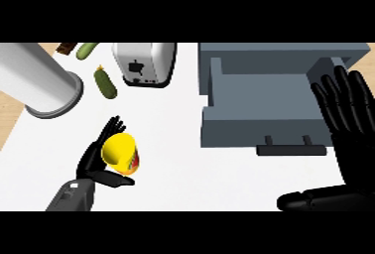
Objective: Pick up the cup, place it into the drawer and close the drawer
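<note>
- Your left hand [99, 158] is open beside the yellow cup [121, 153], low on the white counter [190, 168]
- Your right hand [344, 106] stands open, fingers up, at the right edge beside the grey drawer [253, 111]
- The drawer is pulled open, its handle [290, 149] facing you
- A toaster [144, 63], a cucumber [105, 82] and a large grey cylinder [40, 79] sit toward the far left

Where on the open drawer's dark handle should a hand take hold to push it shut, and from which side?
Take the drawer handle along its long bar, coming from the front, the side nearest the robot. The bar runs crosswise on two short posts, standing clear of the grey drawer front, so fingers can probably press or wrap it there. The open right hand is the closer one; the left hand is open beside the yellow cup.
</note>
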